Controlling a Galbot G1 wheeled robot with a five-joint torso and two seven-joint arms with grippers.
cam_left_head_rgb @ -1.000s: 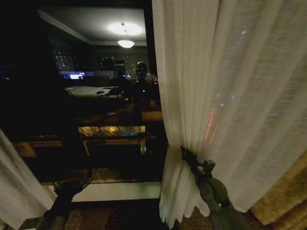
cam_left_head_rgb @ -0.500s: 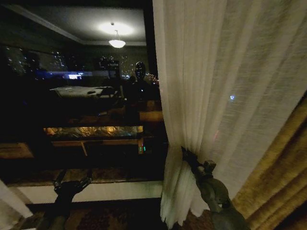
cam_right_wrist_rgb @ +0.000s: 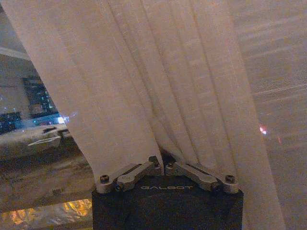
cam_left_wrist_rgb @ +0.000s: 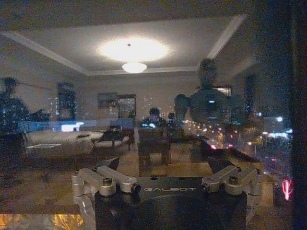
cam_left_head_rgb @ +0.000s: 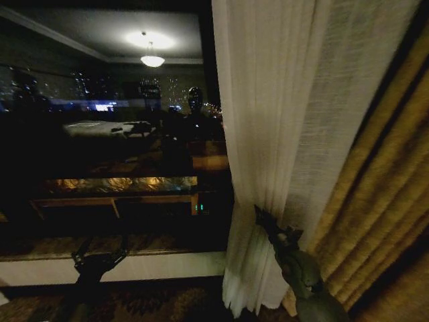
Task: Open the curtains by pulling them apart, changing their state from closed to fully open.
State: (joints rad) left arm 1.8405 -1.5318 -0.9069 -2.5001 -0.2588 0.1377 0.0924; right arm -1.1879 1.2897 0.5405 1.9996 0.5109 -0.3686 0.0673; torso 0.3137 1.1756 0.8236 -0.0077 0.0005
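Right wrist view puts your right tool [cam_right_wrist_rgb: 160, 165] nearest of all: its two fingers are pressed together on a gathered fold of the sheer curtain [cam_right_wrist_rgb: 158, 81], with pleats fanning up and away from the pinch. From the head view, that same right tool [cam_left_head_rgb: 263, 220] grips the curtain [cam_left_head_rgb: 268, 134] low on its inner edge, and the panel hangs as one tall bunched column running floor to top, its long axis vertical. Just beyond it, on your right, hangs the yellow drape [cam_left_head_rgb: 375, 201], touching or nearly touching the sheer fabric. So the cloth lies directly ahead of and above the right tool, and the free room for it to travel is toward the drape, away from the dark window [cam_left_head_rgb: 114, 134]. The right arm is the nearer one by far and already has hold; I'd judge any further opening on this side is a sideways pull to your right, keeping the pinch firm so the thin weave doesn't slip out. Your left tool [cam_left_head_rgb: 99, 249] sits low by the window sill [cam_left_head_rgb: 161, 265], spread and holding nothing, well apart from the curtain; in the left wrist view its fingers [cam_left_wrist_rgb: 103, 176] stand splayed against the glass reflections.
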